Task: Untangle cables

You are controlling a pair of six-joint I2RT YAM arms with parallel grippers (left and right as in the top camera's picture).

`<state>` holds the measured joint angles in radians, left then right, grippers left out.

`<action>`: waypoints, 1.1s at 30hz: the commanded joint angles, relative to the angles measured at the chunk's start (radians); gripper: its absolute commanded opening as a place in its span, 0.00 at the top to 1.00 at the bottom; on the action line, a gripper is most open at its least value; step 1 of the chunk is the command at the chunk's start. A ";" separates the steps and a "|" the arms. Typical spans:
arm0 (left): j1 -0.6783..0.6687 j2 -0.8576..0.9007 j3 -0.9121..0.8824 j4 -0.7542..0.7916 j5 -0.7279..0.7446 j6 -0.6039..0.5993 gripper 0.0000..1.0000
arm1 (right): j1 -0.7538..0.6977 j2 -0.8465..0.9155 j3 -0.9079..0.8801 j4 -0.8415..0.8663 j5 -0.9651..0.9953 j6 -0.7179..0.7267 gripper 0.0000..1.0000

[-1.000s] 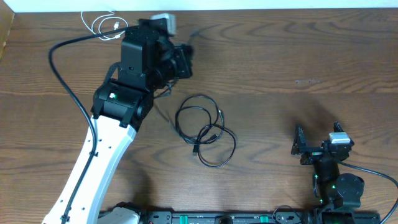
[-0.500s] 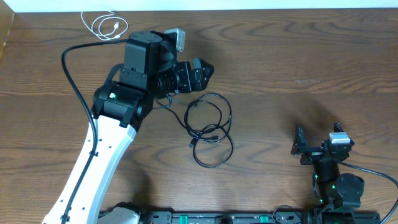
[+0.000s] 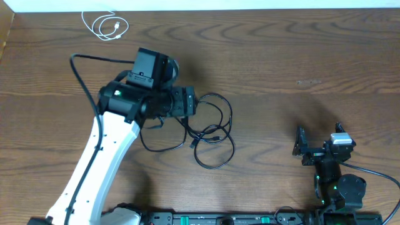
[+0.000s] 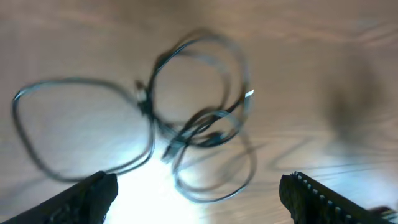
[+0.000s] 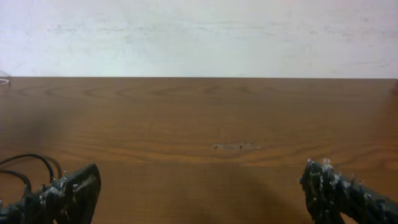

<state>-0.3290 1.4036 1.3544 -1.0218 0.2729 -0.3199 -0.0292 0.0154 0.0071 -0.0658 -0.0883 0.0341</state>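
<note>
Two black cables [image 3: 209, 131] lie tangled mid-table, and one loop [image 3: 159, 139] is spread out to the left of the knot. My left gripper [image 3: 191, 103] hovers open high above the tangle's left part and holds nothing. The left wrist view is blurred. It shows the black cables [image 4: 199, 124] below the open left gripper [image 4: 199, 202], with the wide loop [image 4: 81, 127] on the left. The short white cable [image 3: 106, 26] lies coiled by itself at the back left. My right gripper [image 3: 319, 142] rests open at the front right, far from the cables; in its wrist view the right gripper [image 5: 202, 193] is empty.
The left arm's thick black cord [image 3: 84, 75] arcs over the table behind the arm. A bit of black cable [image 5: 25, 165] shows at the left edge of the right wrist view. The table's back edge [image 5: 199, 77] meets a white wall.
My left gripper went from shut to open and let go of a black cable. The arm swung from the back toward the tangle, and a loop now lies left of the knot.
</note>
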 commanded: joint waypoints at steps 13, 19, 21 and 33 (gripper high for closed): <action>0.002 0.353 -0.044 -0.096 0.024 0.019 0.11 | 0.005 -0.003 -0.002 -0.005 0.007 0.002 0.01; -0.002 0.451 -0.044 -0.088 0.067 0.001 0.12 | 0.005 -0.003 -0.002 -0.005 0.007 0.002 0.01; -0.009 0.473 -0.044 -0.072 0.067 0.000 0.15 | 0.005 -0.003 -0.002 -0.005 0.007 0.002 0.01; -0.071 0.544 -0.045 -0.001 0.051 -0.060 0.37 | 0.005 -0.003 -0.002 -0.005 0.007 0.002 0.01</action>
<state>-0.3889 1.9278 1.3148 -1.0275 0.3317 -0.3580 -0.0292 0.0158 0.0071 -0.0658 -0.0883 0.0341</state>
